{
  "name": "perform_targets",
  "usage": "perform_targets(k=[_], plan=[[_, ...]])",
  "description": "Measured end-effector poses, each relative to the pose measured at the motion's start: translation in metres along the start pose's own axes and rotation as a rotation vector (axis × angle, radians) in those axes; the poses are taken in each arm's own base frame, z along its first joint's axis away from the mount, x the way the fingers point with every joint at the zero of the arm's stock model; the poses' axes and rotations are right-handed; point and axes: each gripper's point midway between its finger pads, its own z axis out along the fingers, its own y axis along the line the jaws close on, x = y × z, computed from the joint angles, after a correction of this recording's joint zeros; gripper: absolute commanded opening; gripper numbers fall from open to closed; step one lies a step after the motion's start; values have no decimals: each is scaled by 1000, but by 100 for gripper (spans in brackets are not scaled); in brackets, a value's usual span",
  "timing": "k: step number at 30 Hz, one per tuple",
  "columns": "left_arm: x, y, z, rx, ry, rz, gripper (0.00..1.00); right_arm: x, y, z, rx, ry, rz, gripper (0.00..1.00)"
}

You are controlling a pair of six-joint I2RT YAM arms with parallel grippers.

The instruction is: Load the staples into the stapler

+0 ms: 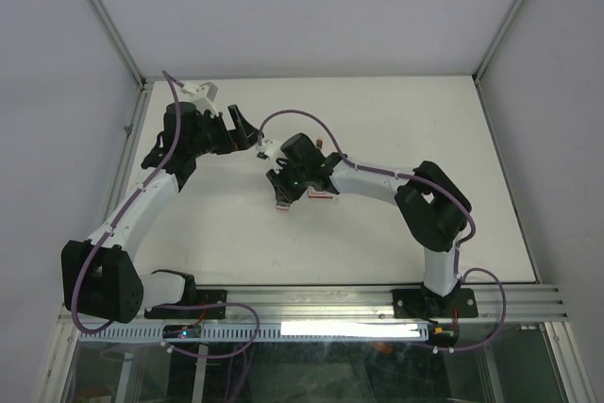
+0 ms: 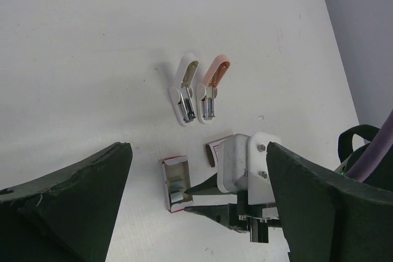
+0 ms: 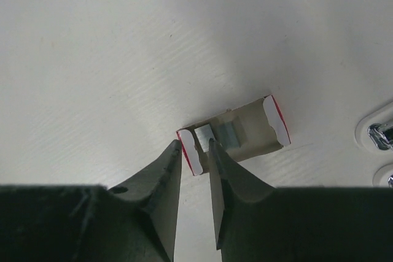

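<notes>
Right pincer (image 3: 195,146): fingers almost together, a thin gap showing between the tips.
Contact: tips sit at the near end of the open cardboard tray (image 3: 255,128). One tip is outside the end flap, the other inside the tray against the staples (image 3: 204,134).
Grip: cannot tell whether the fingers are clamped on the strip or only bracket it with the flap. Nothing is lifted.
Staples: silvery block lying flat in the tray at its near end. The tray rests on the table (image 2: 92,59).
Step (judged): picking the staples out of the tray. Loading has not begun.
Next move (judged): pinch the strip alone, free of the flap, and lift it straight out so the tray stays down. Then carry it to a stapler's open channel, in line with the channel.
Risk (judged): the flap gets caught along with the strip and the tray comes up too.
Box sleeve (image 2: 214,150): red and white, just beside the tray.
White stapler (image 2: 186,90): near the tray, lying open, chrome end toward it.
Pink stapler (image 2: 212,87): touching or nearly touching the white one, parallel to it. Which of the two is meant, cannot tell.
Left pincer (image 2: 198,148): spread wide, empty, hanging above the tray and staplers.
</notes>
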Motion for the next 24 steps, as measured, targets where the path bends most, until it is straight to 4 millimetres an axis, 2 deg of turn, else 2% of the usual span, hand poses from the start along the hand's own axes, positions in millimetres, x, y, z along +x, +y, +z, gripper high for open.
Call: perform_targets(k=[10, 24], plan=[[7, 9, -1, -24, 20, 20, 95, 21, -7, 12, 33, 86, -9, 27], [9, 16, 2, -43, 28, 13, 95, 25, -8, 16, 32, 107, -8, 27]])
